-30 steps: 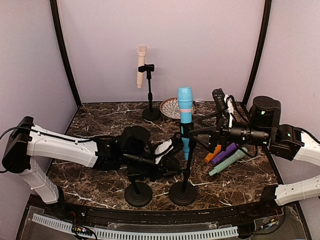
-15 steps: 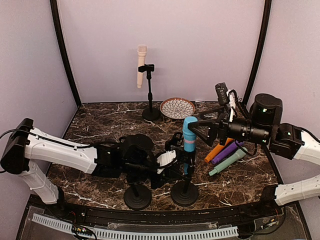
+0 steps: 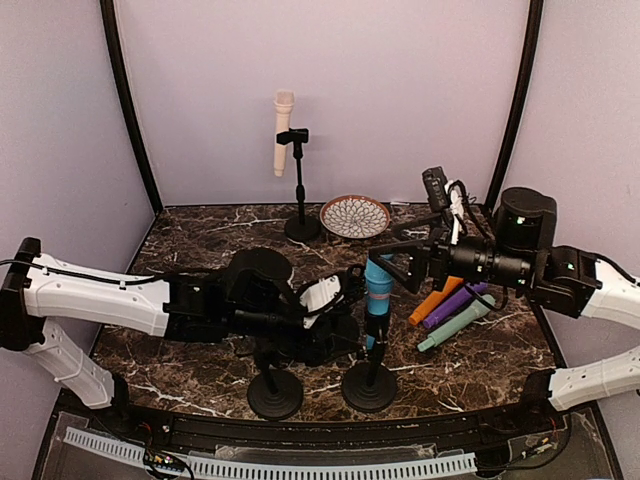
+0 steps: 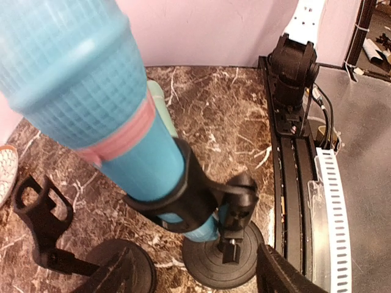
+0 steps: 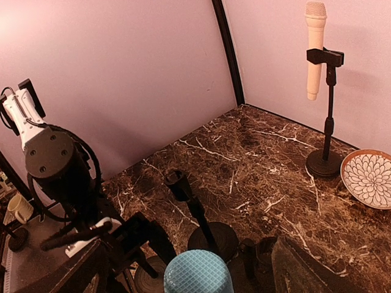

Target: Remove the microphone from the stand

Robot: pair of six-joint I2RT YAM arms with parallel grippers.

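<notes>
A blue microphone (image 3: 377,292) with a pink band sits in the black clip of a short stand (image 3: 369,386) at the front middle. In the left wrist view the microphone (image 4: 104,104) fills the upper left, with the clip (image 4: 195,198) round its body. My left gripper (image 3: 352,318) is open, its fingers (image 4: 278,274) either side of the stand's pole without touching it. My right gripper (image 3: 395,264) is open at the microphone's head (image 5: 198,271), which sits between its fingers (image 5: 308,268).
An empty stand (image 3: 275,390) stands just left of the blue one. At the back, a cream microphone (image 3: 284,130) sits in a tall stand beside a patterned plate (image 3: 355,215). Orange, purple and green microphones (image 3: 450,308) lie at the right.
The blue microphone has sunk lower on its stand. My left gripper has opened and let go of the stand. The right gripper has barely moved.
</notes>
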